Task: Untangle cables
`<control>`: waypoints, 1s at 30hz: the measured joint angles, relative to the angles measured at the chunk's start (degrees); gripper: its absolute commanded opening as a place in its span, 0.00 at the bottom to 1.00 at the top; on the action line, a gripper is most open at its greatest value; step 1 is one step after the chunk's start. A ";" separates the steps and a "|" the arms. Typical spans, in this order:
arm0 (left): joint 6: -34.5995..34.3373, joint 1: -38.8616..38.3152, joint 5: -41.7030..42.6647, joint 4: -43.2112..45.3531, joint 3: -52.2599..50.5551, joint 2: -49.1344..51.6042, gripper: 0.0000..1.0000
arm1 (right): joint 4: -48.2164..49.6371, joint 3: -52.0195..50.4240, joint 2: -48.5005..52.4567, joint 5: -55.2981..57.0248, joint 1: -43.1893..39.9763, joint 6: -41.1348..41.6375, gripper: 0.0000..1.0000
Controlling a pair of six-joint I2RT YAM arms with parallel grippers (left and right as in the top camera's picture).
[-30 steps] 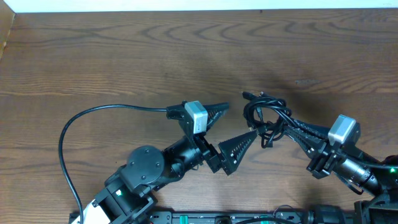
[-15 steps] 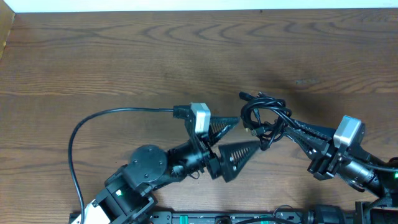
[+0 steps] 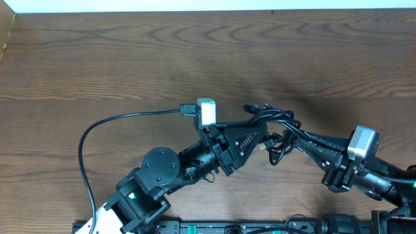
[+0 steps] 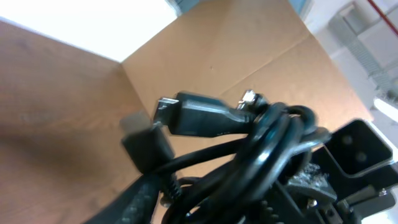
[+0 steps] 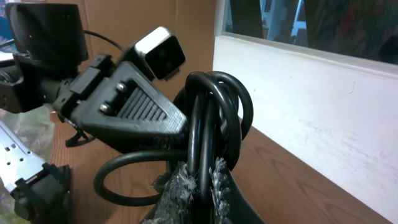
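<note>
- Right fingers (image 5: 219, 180) pinch the cables (image 3: 276, 127) (a tight bunch of loops), anchoring one side.
- Left fingers (image 3: 244, 140) are closing on the opposite side, probably to draw a loop free.

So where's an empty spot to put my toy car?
The far half of the brown wooden table, up by the white back edge, is bare. It's crowded front-middle, where the left gripper and right gripper meet the tangled thin black cables.
</note>
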 measured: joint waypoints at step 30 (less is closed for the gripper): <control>24.02 0.00 -2.62 1.55 -0.04 1.79 0.07 | -9.18 0.02 0.00 -0.61 -0.04 -1.62 0.46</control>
